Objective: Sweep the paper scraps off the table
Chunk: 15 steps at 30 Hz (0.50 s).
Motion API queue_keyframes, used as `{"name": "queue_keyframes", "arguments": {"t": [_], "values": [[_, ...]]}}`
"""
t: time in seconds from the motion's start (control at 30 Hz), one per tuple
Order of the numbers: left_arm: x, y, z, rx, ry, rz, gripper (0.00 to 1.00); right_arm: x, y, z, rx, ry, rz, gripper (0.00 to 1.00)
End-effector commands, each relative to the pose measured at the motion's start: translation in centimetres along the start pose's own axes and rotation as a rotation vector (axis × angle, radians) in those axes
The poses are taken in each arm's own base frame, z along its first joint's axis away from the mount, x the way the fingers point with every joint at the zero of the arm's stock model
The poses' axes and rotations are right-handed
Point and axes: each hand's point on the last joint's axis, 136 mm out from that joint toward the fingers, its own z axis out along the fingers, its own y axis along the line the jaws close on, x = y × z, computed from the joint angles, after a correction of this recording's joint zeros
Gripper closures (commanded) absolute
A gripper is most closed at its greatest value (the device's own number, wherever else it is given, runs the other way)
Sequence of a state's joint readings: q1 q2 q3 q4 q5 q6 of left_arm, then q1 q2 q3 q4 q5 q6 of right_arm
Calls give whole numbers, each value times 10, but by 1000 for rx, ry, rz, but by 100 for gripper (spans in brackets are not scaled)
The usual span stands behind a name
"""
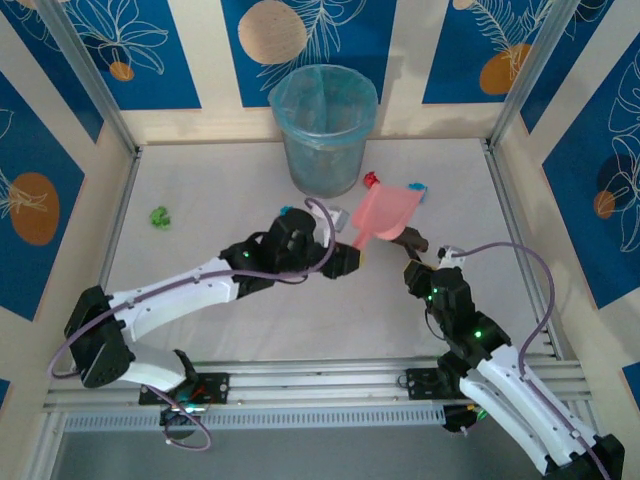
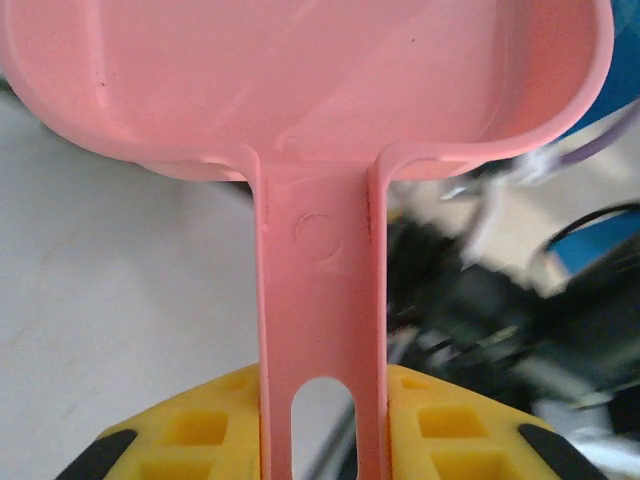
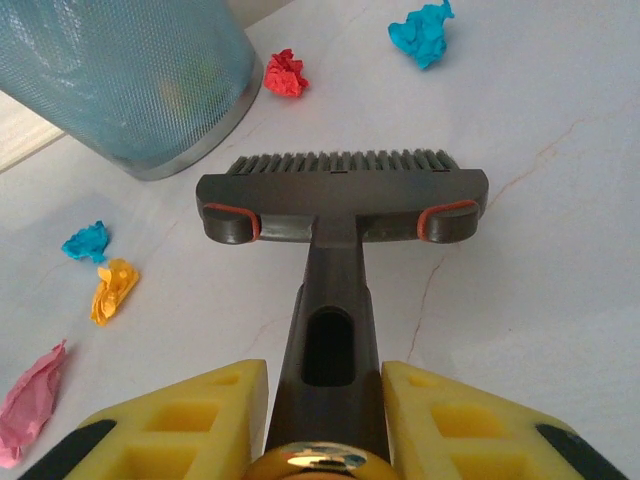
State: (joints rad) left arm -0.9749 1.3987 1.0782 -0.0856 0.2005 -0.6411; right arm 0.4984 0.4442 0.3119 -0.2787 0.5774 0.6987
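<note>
Six paper scraps can be counted on the surface, all lying loose: two cyan, one red, one orange, one pink, one green. The red scrap and one cyan scrap are found near the far edge, just right of the bin. The other cyan scrap, the orange scrap and the pink scrap are bunched a bit nearer, in front of the bin. The green scrap is left on its own by the left edge.

One bin, translucent blue, is parked at the middle of the far edge; whatever's inside can't be made out through the mesh.

One pink dustpan is gripped by its handle in the left claw. One dark brush is clamped by its handle in the right claw, bristles pointed toward the far edge.
</note>
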Motion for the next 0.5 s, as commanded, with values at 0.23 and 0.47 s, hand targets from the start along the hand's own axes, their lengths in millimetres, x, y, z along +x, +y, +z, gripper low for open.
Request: {"name": "queue_keyframes", "arguments": {"t": [0.23,0.47], "values": [[55,75,21,-305,114,186,100,-14,-8,-4,42,-79,13,100],[60,87,21,-359,134,168,100,-39,-10,-33,49,-134,139,100]]}}
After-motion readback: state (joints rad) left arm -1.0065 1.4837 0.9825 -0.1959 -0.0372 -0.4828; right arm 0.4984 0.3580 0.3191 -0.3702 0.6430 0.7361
